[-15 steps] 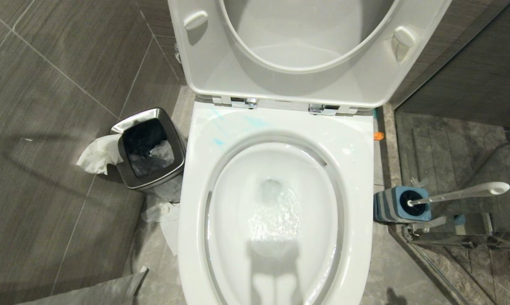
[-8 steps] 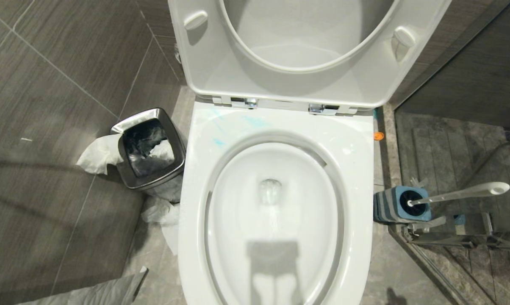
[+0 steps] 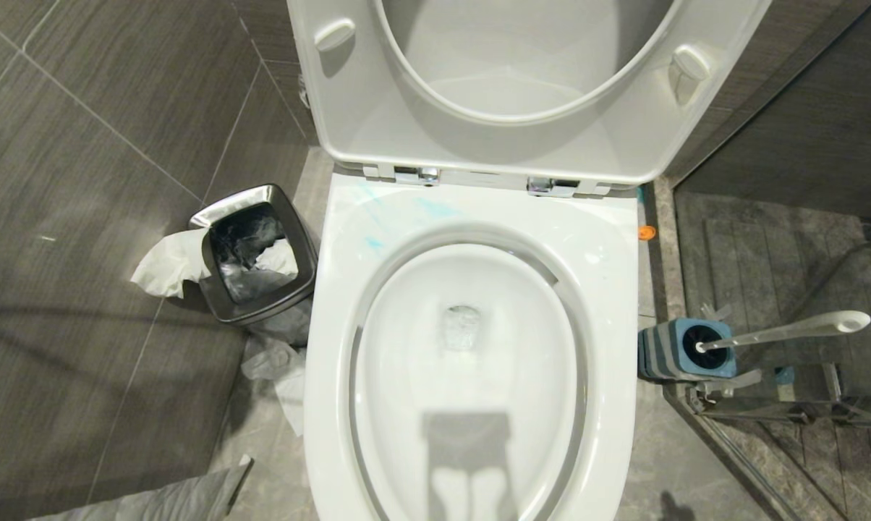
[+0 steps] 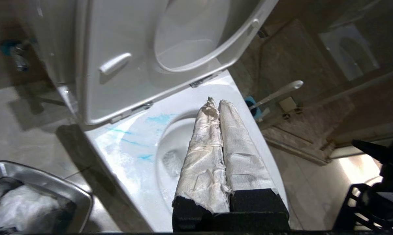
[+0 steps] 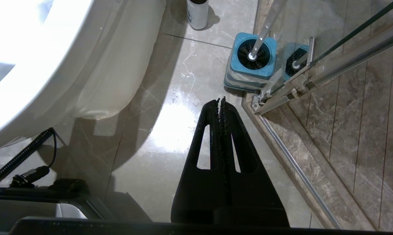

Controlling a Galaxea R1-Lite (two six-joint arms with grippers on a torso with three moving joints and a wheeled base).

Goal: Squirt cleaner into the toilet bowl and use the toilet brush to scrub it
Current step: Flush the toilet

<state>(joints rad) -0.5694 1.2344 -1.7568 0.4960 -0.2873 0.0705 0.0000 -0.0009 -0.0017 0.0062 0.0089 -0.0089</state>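
The white toilet bowl stands open, seat and lid raised, with still water at its drain. Teal cleaner streaks the back left of the rim, and the same cleaner shows in the left wrist view. The toilet brush sits in its blue-and-grey holder on the floor to the bowl's right. My left gripper, fingers wrapped in white paper, hovers shut and empty near the toilet bowl. My right gripper hangs shut and empty over the floor, short of the brush holder. Neither gripper shows in the head view.
A steel waste bin with tissue spilling out stands left of the bowl. A glass shower door frame runs right beside the brush holder and mirrors it. A small cylindrical bottle stands on the floor past the toilet's base.
The rushing water in the bowl has settled to a calm pool. A shadow across the left floor tiles and the bin has shifted. Bowl, bin and brush stay put.
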